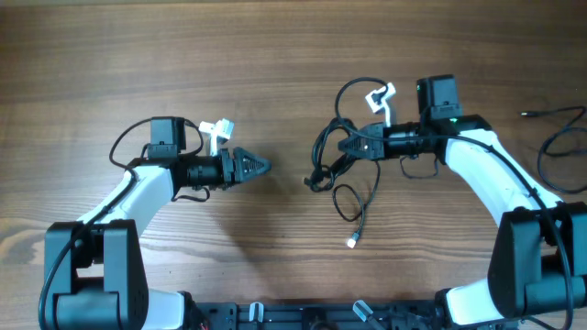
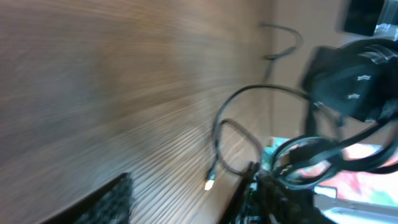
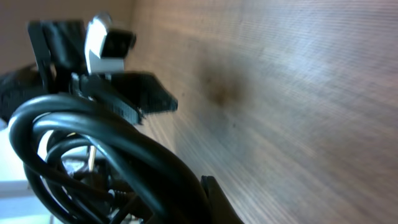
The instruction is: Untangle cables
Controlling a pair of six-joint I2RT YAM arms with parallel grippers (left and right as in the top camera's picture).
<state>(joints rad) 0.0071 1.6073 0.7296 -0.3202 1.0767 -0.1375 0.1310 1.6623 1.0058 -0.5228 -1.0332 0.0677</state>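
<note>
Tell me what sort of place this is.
Probably a robotics lab bench: a wood-grain table, a left arm and right arm based at its near edge, and a tangle of thin black cables.

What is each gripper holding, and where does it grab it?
The right gripper pinches the cables at their tangled bunch, not at a plug. The left gripper holds nothing.

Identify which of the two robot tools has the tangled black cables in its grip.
The right tool, closed on the thin black knotted cable bundle; the left tool sits apart from it, holding nothing.
</note>
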